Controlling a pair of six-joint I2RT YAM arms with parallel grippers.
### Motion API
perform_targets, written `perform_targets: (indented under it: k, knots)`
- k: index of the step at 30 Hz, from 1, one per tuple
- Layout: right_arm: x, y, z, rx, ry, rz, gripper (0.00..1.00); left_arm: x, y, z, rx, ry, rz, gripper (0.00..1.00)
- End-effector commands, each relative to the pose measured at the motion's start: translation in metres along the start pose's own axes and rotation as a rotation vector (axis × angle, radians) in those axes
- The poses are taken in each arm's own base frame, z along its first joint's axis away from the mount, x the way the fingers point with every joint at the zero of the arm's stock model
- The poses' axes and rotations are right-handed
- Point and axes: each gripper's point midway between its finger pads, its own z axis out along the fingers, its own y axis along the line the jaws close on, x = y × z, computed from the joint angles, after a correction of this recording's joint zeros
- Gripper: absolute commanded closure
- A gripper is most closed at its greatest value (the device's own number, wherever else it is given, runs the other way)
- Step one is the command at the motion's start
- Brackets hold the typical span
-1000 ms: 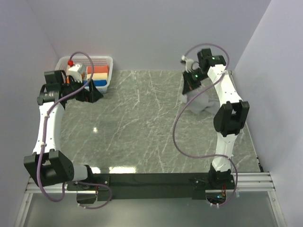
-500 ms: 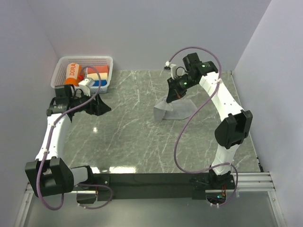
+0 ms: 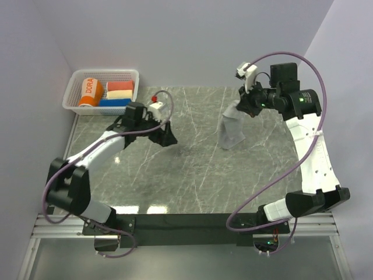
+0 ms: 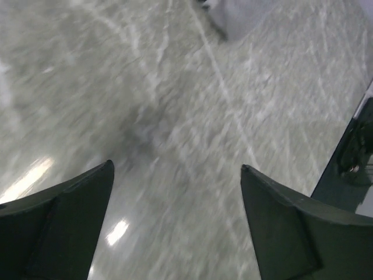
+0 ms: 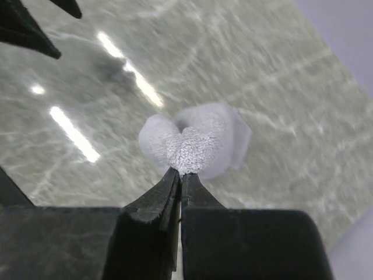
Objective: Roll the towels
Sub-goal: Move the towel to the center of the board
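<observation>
The grey towel [image 3: 232, 132] hangs bunched from my right gripper [image 3: 243, 107], its lower end clear above the marble table at the back right. In the right wrist view the gripper [image 5: 181, 172] is shut on a fold of that grey towel [image 5: 198, 140]. The orange towel [image 3: 88, 92] lies rolled up in the white basket [image 3: 105, 73], with "DORA" lettering showing. My left gripper [image 3: 165, 139] is open over the middle-left of the table with nothing between its fingers. In the left wrist view the gripper [image 4: 177, 167] shows only blurred marble between the jaws, and the grey towel [image 4: 239, 14] is at the top edge.
The basket in the back left corner also holds small red, cream and blue rolls [image 3: 119, 93]. Walls close in the table on the left, back and right. The left gripper's fingertips [image 5: 26, 29] show at the top left of the right wrist view.
My left gripper has pulled away from the basket, leaving the orange roll there, and swung right over the table. My right gripper swung left with the grey towel, then back right and up.
</observation>
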Motion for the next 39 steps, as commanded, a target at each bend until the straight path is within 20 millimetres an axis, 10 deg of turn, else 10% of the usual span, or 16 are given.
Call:
perform_targets:
  k: [1, 9, 19, 24, 25, 28, 39]
  knots:
    - [0.025, -0.023, -0.012, 0.101, 0.068, -0.016, 1.00, -0.044, -0.026, 0.042, 0.051, -0.109, 0.019, 0.04]
    - [-0.002, -0.016, -0.014, 0.062, -0.006, 0.039, 1.00, -0.043, -0.102, 0.137, 0.255, -0.106, 0.021, 0.00]
    - [-0.030, -0.003, -0.028, 0.016, -0.076, 0.057, 1.00, -0.060, -0.086, 0.208, 0.195, -0.146, -0.020, 0.07]
    - [-0.037, 0.002, -0.039, 0.025, -0.104, 0.049, 1.00, -0.061, -0.106, 0.219, 0.342, -0.136, -0.010, 0.33]
    - [-0.038, 0.003, -0.041, 0.025, -0.108, 0.046, 1.00, -0.059, -0.105, 0.219, 0.337, -0.125, 0.005, 0.55]
    - [-0.037, 0.000, -0.049, 0.061, -0.101, 0.018, 1.00, -0.063, -0.092, 0.190, 0.295, -0.101, 0.050, 0.99]
    - [0.056, -0.007, -0.038, 0.159, 0.119, -0.112, 1.00, -0.078, -0.038, -0.040, 0.003, 0.028, 0.351, 1.00]
